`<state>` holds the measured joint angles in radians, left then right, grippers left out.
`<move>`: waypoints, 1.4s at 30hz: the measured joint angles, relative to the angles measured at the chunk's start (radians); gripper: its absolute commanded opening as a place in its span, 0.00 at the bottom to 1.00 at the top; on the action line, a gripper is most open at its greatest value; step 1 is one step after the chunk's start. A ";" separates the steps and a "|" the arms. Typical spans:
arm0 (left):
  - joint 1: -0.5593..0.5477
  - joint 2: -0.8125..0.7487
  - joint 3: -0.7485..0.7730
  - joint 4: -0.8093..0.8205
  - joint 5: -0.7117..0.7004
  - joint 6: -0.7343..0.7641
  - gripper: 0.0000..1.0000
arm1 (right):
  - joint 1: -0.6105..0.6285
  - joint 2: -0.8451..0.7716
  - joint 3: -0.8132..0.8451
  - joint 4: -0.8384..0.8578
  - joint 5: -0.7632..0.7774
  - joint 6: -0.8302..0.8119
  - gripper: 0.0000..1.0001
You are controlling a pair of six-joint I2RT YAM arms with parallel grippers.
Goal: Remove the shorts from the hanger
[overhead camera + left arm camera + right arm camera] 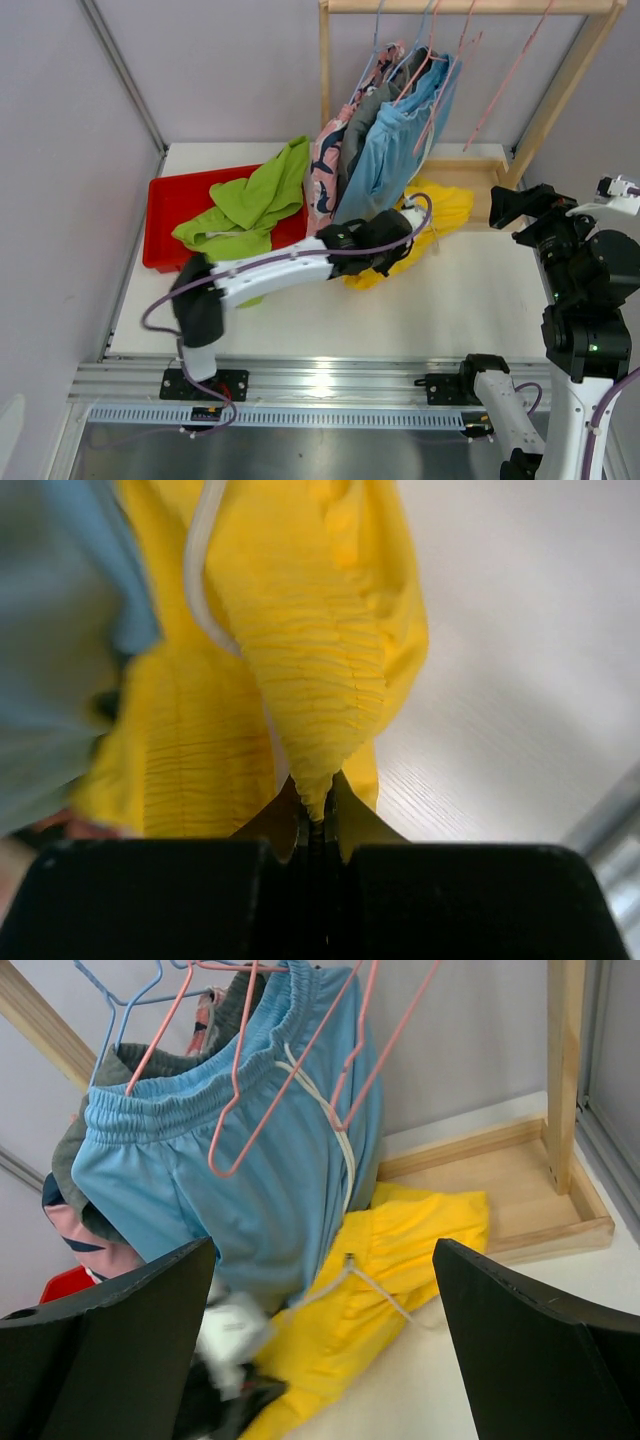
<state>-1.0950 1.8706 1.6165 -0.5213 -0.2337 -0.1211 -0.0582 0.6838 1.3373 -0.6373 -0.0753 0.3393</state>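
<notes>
The yellow shorts [437, 222] lie on the table below the wooden rack [556, 90]. My left gripper [392, 250] is shut on their elastic waistband [316, 715]. They also show in the right wrist view [400, 1290]. The light blue shorts [393, 150] hang on a pink hanger [260, 1110]; the dark grey shorts [362, 118] and the pink printed shorts [328, 170] hang behind them. The lime green shorts [250, 205] lie over the red bin [175, 205]. My right gripper [325, 1360] is open and empty, raised at the right [520, 205].
An empty pink hanger [510, 70] hangs at the rack's right end. The rack's wooden base [520, 1175] sits behind the yellow shorts. A grey wall rises at the left, and a metal rail [330, 385] runs along the table's near edge.
</notes>
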 measured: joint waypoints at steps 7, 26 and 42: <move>-0.091 -0.445 0.368 -0.238 -0.154 -0.018 0.00 | 0.000 -0.003 0.000 0.033 0.000 0.010 0.98; 0.472 -0.379 0.750 -0.317 -0.417 0.223 0.00 | 0.000 0.047 0.025 0.087 -0.042 0.059 0.97; 0.855 -0.167 0.723 -0.158 -0.217 0.140 0.01 | 0.000 0.123 0.071 0.098 -0.058 0.031 0.97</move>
<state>-0.2405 1.7039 2.3398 -0.6788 -0.4503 0.0185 -0.0582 0.8066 1.4078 -0.5396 -0.1333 0.3702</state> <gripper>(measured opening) 0.038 0.971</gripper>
